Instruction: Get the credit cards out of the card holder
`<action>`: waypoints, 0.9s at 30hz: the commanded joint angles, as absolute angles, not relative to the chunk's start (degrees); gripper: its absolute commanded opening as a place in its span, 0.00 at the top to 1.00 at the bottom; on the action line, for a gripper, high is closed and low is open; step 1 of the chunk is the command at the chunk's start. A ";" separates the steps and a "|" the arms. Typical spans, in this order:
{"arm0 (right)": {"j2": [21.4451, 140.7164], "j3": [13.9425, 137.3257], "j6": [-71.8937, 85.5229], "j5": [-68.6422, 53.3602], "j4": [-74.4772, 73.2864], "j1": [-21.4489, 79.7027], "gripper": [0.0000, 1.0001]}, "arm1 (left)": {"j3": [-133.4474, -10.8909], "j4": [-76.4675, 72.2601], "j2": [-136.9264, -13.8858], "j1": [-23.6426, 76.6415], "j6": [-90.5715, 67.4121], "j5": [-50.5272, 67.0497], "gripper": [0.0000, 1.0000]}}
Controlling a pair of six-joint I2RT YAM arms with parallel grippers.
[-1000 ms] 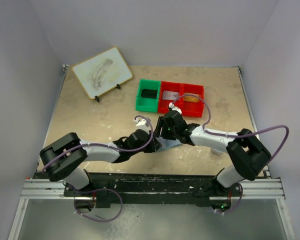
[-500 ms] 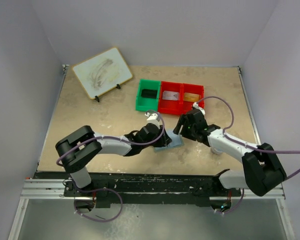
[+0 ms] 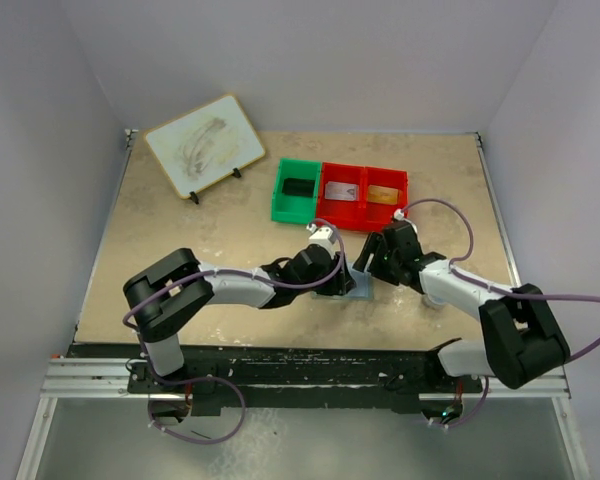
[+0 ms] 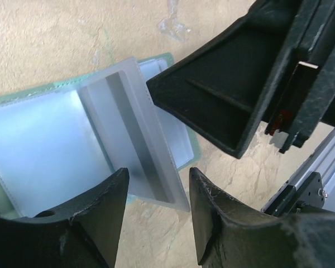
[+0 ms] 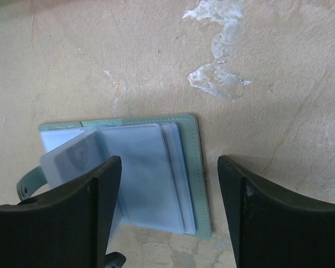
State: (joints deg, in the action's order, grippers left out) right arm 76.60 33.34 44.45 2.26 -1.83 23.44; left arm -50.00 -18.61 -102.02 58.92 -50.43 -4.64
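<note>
The open card holder (image 5: 148,178) lies flat on the table (image 5: 268,84) under both grippers: the left gripper (image 4: 156,178), half open and empty, is nearest its loose clear page (image 4: 134,139), and the right gripper (image 5: 168,167) stands wide open across its long side.

Left fingers (image 4: 95,223) and right fingers (image 5: 78,218) parted, downward.

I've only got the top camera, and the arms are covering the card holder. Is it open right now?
Observer: Yes, the card holder lies open, inside facing up.
Operator: Left gripper holding anything?
Observer: No. The left gripper is open, with a frosted sleeve showing in the gap between its fingers.
Operator: And the right?
Observer: The right gripper is open too, hanging above the holder's green edge, gripping nothing.
</note>
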 commanded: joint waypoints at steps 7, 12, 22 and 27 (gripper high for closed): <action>71.68 34.51 43.94 11.41 -8.33 19.94 0.24 | -53.86 -19.52 -102.23 59.26 -48.02 0.01 0.51; 67.90 33.50 42.93 9.70 -8.94 15.75 0.22 | -53.58 -18.32 -100.41 59.50 -47.09 -0.40 0.50; 64.92 30.53 35.84 -11.84 4.17 15.56 0.40 | -48.34 -15.12 -93.46 59.27 -48.89 -13.24 0.49; 65.86 28.24 35.52 -19.69 10.61 15.56 0.50 | -47.15 -18.18 -95.48 58.10 -52.20 -12.66 0.49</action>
State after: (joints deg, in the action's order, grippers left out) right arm 65.32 29.28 37.60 -10.68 3.11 15.38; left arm -48.64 -14.63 -95.13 59.07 -49.43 -10.72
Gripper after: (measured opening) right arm 0.529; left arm 0.511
